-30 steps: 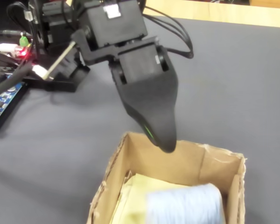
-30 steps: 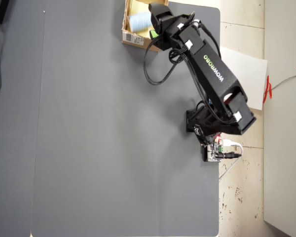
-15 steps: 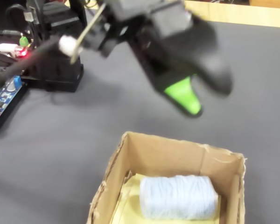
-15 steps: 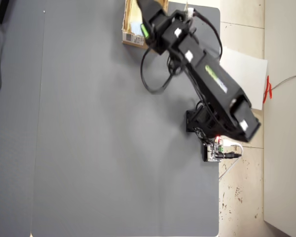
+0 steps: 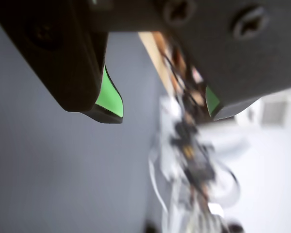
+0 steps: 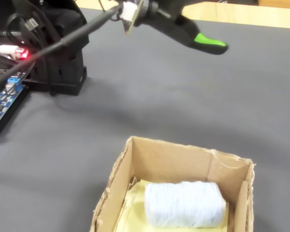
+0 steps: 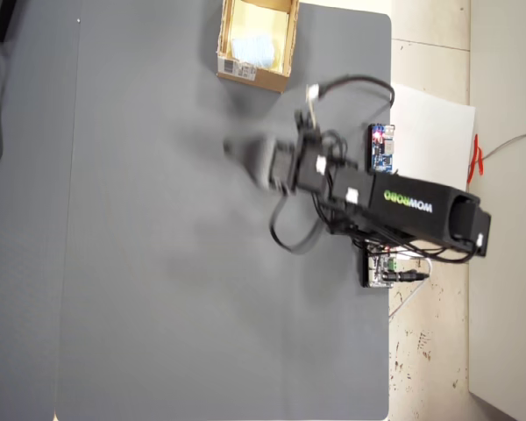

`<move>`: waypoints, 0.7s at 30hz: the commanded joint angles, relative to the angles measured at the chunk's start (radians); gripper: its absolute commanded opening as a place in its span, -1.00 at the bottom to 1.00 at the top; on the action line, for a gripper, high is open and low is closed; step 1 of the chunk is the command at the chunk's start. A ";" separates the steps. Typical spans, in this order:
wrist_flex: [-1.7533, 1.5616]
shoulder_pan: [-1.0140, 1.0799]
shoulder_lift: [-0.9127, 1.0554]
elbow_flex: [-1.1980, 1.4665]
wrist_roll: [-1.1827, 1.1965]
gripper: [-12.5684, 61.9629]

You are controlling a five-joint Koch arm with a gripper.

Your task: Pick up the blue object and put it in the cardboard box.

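hanging over the grey mat, well up off it, i am clear of everything. largest first: the mat covers the table, and my arm reaches in from its right edge in the overhead view, toward the middle. the box sits at the mat's top edge in that view, a little right of centre, with its barcode label facing me. in the fixed view the box is at the near bottom edge, open side up, and the block lies on its pale floor, long axis running left to right across the box, about level. in the overhead view the block shows as a pale patch inside the walls.

my gripper is spread apart and holds nothing: the wrist view shows both green-padded tips with open air and blurred background between them. in the fixed view only one green tip of the gripper shows, high near the top edge.

the relation that counts: the block lies inside the box, well apart from me, and the box lies off to the side of my tips toward the mat's top edge. i judge the placing done, and i am already clear of the box's near wall.
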 commanded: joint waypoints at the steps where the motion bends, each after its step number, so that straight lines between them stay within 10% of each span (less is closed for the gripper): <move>1: -0.130 -0.028 0.049 0.000 0.052 0.25; 21: -0.049 -0.147 0.127 0.502 0.051 0.25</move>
